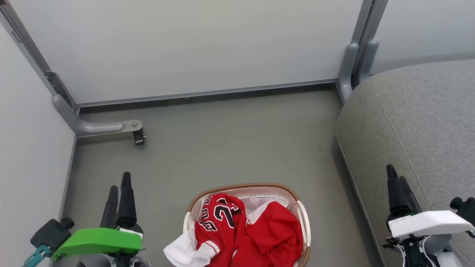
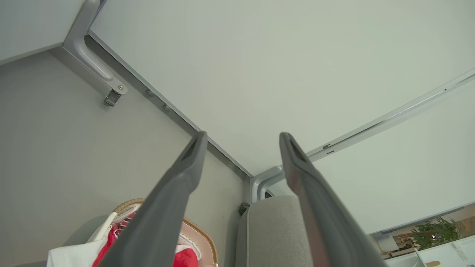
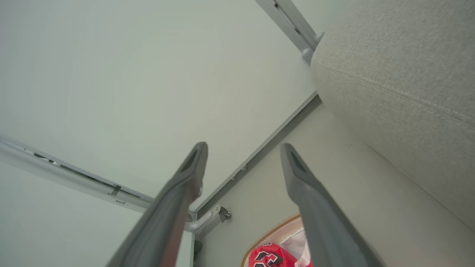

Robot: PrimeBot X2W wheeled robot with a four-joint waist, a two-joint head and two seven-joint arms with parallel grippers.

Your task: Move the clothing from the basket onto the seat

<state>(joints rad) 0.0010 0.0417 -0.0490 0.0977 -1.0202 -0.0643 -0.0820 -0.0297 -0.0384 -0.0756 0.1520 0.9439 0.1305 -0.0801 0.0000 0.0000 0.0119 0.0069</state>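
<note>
Nearest the head camera, at the bottom edge, the basket (image 1: 245,186) is seen standing on the floor (image 1: 222,148), partly cut off by the frame. The clothing (image 1: 272,231) is heaped inside it, with the numbered jersey (image 1: 219,218) on the left half and a plain red piece on the right. A white cloth (image 1: 183,252) is draped over the near left rim. The left end effector (image 1: 119,182) is held to the left of the basket. The right end effector (image 1: 395,173) is held well to its right, against the seat (image 1: 419,129). Both are spread and nothing is gripped. The clothing is thus placed between them, lower than both and inward of each. The left end effector is judged the nearer to the basket, and the right the nearer to the seat.

Through the left wrist view, the left end effector (image 2: 243,135) is shown with fingers wide apart, aimed at the wall panel. The basket (image 2: 200,230) and clothing (image 2: 185,258) are found low and left, partly behind one finger, with the seat (image 2: 274,230) at bottom centre.

Through the right wrist view, the right end effector (image 3: 243,145) is likewise spread and empty. The seat (image 3: 400,74) is set along the right side, and the basket (image 3: 267,234) and clothing (image 3: 267,258) are glimpsed at the bottom between the fingers. A downward, inward reach is judged to be called for.
</note>
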